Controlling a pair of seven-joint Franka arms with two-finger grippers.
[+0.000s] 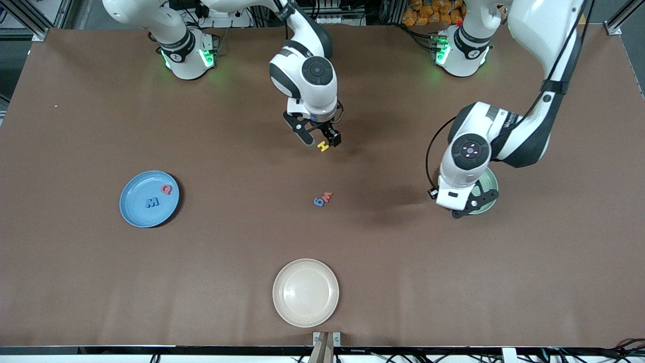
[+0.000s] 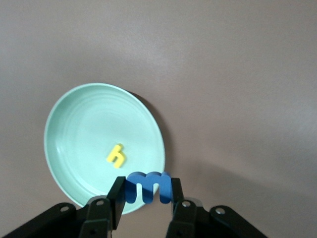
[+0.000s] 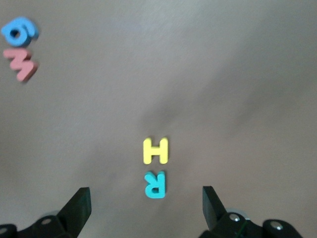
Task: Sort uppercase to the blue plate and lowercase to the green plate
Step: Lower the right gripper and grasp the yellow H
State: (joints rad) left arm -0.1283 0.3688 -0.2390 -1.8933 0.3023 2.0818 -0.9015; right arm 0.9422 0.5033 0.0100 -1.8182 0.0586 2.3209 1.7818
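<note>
The left arm bends down from its base so that the left gripper [image 2: 147, 196] hangs over the green plate [image 2: 74, 134], its fingers clamped on the blue m [image 2: 147, 186]; a yellow h [image 2: 116, 154] lies in that plate. The right arm reaches to mid-table, where the right gripper [image 3: 146, 208] hovers with fingers spread wide over the yellow H [image 3: 156, 150] and teal R [image 3: 155, 184]. The blue M [image 1: 152, 202] and red Q [image 1: 167, 189] lie in the blue plate [image 1: 133, 212].

Glossy green plate [image 2: 74, 129], matt foam blue m [image 2: 148, 186], matt brown table [image 1: 453, 282]
</note>
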